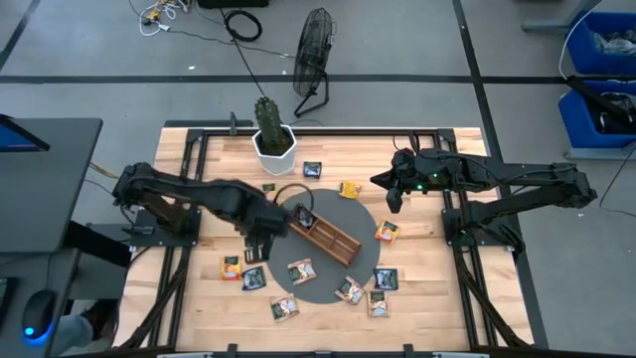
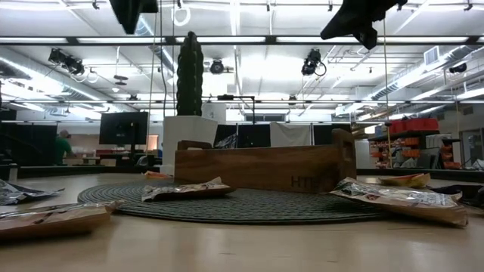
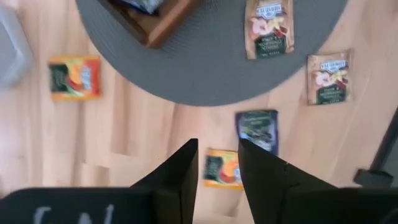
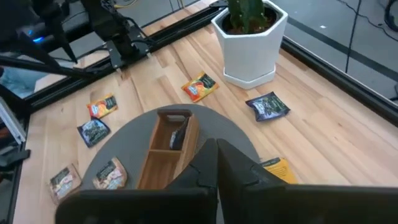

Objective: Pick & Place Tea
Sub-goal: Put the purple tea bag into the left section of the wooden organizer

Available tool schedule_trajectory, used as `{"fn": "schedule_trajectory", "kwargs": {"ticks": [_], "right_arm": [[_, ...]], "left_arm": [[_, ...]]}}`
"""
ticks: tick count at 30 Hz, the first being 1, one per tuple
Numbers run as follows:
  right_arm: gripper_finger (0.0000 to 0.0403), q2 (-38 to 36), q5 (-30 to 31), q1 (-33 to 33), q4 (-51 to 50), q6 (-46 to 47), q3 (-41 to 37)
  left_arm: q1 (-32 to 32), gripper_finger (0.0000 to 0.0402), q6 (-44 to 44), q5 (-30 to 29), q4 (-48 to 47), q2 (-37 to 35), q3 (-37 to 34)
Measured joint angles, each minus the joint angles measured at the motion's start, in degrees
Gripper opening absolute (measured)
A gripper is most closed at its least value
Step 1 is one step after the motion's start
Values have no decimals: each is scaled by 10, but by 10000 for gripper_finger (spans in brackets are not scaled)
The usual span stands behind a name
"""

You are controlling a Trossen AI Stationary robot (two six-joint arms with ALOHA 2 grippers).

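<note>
Small flat tea packets lie scattered on the wooden table and on the round grey mat (image 1: 328, 261): orange (image 1: 232, 267), dark (image 1: 253, 278) and beige (image 1: 301, 270). One dark packet (image 1: 304, 216) lies in the brown divided tray (image 1: 328, 236), at its left end. My left gripper (image 1: 260, 237) hangs open, well above the table, beside that end. In the left wrist view its fingers (image 3: 217, 168) frame an orange packet (image 3: 222, 169) far below, with a dark packet (image 3: 257, 129) beside it. My right gripper (image 1: 395, 196) is shut and raised at the tray's far right, to the right of a yellow packet (image 4: 277, 168).
A cactus in a white pot (image 1: 272, 137) stands at the table's far edge, left of centre. The tray sits slantwise on the mat. More packets lie along the near edge (image 1: 284, 308) and on the right (image 1: 387, 232). Black frame rails border the table.
</note>
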Motion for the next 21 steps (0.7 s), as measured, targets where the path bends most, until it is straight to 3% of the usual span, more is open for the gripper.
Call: {"fn": "schedule_trajectory", "kwargs": {"ticks": [10, 15, 21], "right_arm": [[4, 0, -26, 0, -3, -33, 0], [4, 0, -36, 0, -3, -46, 0], [4, 0, -60, 0, -3, -60, 0]], "left_arm": [[-71, 157, -196, 2, -11, 55, 0], [-95, 189, -226, 17, 5, 86, -20], [-100, 197, -272, 140, 145, 88, -157]]}}
